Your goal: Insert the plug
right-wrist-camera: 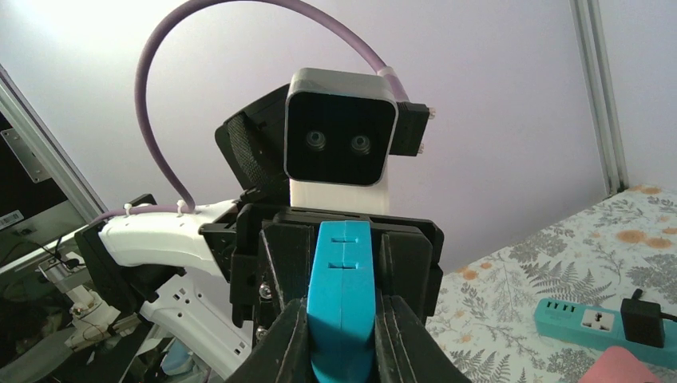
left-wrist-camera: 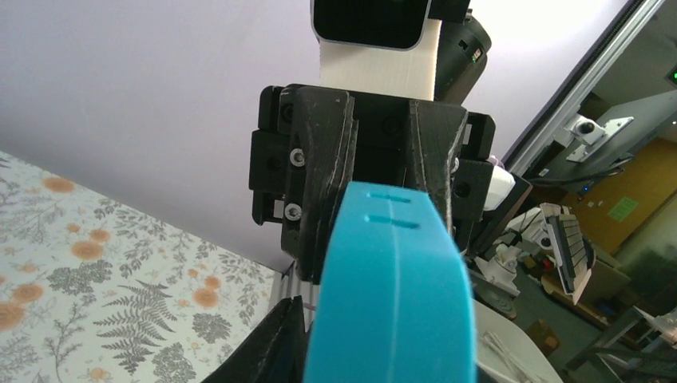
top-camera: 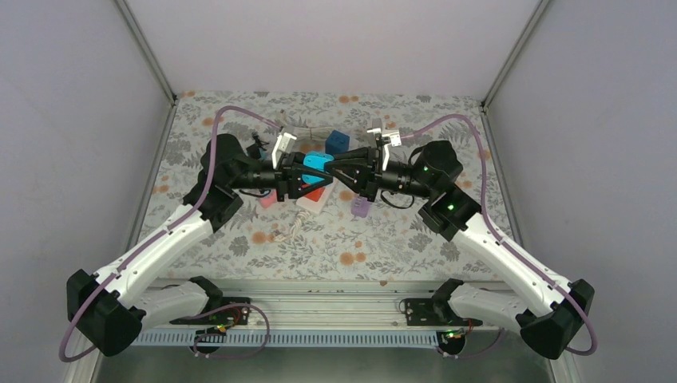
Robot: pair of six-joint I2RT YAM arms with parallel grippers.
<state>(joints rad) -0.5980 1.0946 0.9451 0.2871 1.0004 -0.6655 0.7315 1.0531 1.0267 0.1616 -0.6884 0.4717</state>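
A bright blue plug [top-camera: 318, 162] hangs in the air above the middle of the table, between my two grippers, which meet tip to tip. My right gripper [right-wrist-camera: 342, 339] is shut on it, with both black fingers [right-wrist-camera: 281, 351] pressed on its flat sides. Two slots show on the plug's [right-wrist-camera: 343, 271] upper edge. My left gripper [top-camera: 306, 172] comes from the other side, and its jaws flank the same plug with thin gaps showing. In the left wrist view the plug [left-wrist-camera: 391, 295] fills the lower middle and hides one of my fingers.
A teal power strip [right-wrist-camera: 587, 321] with a black adapter [right-wrist-camera: 643, 313] plugged in lies on the flowered table. A white power strip [top-camera: 310, 204], a pink block [top-camera: 267, 199], a dark blue block [top-camera: 337, 142] and a purple piece [top-camera: 360, 209] lie below and around the grippers.
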